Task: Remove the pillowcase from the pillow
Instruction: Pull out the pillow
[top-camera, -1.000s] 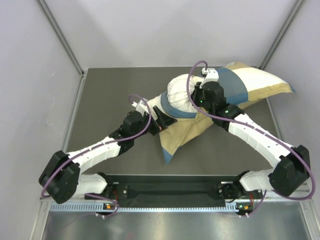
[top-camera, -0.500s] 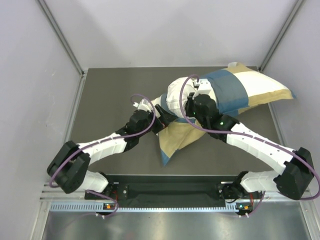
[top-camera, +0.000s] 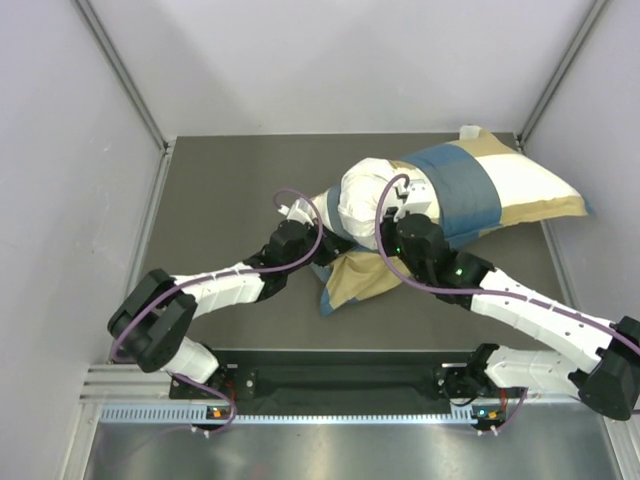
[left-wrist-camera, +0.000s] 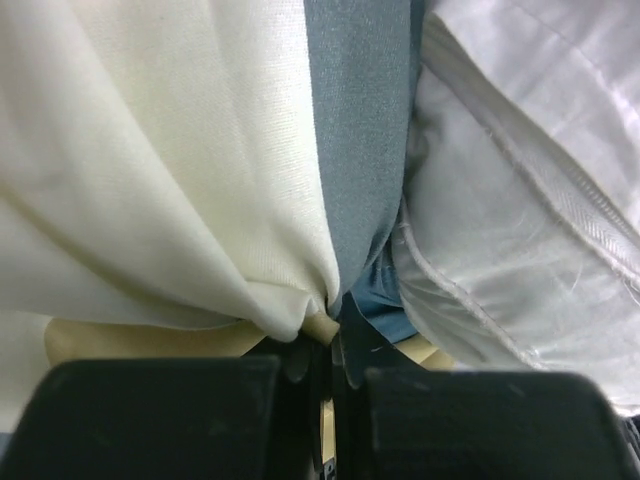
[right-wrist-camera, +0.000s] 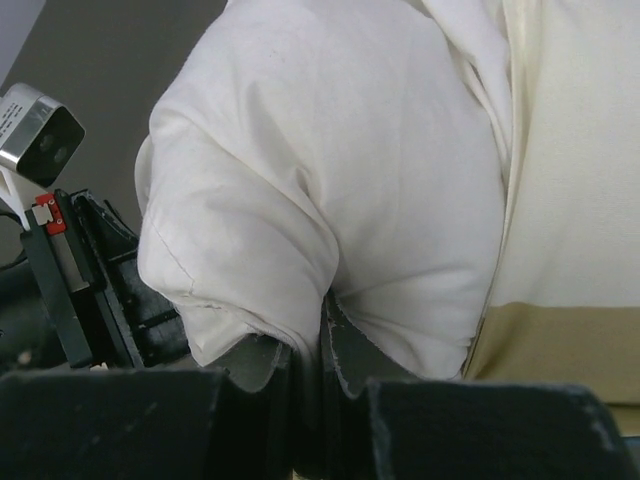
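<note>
The pillow (top-camera: 362, 192) bulges white out of the open left end of the checked pillowcase (top-camera: 470, 185), which covers its right part and trails a tan flap (top-camera: 355, 282) toward me. My left gripper (top-camera: 328, 243) is shut on a pinched fold of the pillowcase (left-wrist-camera: 150, 150) at its blue edge, seen close in the left wrist view (left-wrist-camera: 328, 345), with the pillow (left-wrist-camera: 520, 200) to the right. My right gripper (top-camera: 392, 215) is shut on a fold of the pillow (right-wrist-camera: 330, 150), fingertips (right-wrist-camera: 322, 345) buried in white fabric. The pillowcase (right-wrist-camera: 570, 200) shows at the right.
Dark grey table (top-camera: 220, 190) with raised walls at left, back and right. The pillowcase's far corner (top-camera: 580, 205) lies close to the right wall. The left gripper body (right-wrist-camera: 90, 280) sits close beside the right gripper's hold.
My left gripper moved right into the pillowcase's opening and shut on its fabric. The right gripper drew the pillow a little nearer, still shut.
</note>
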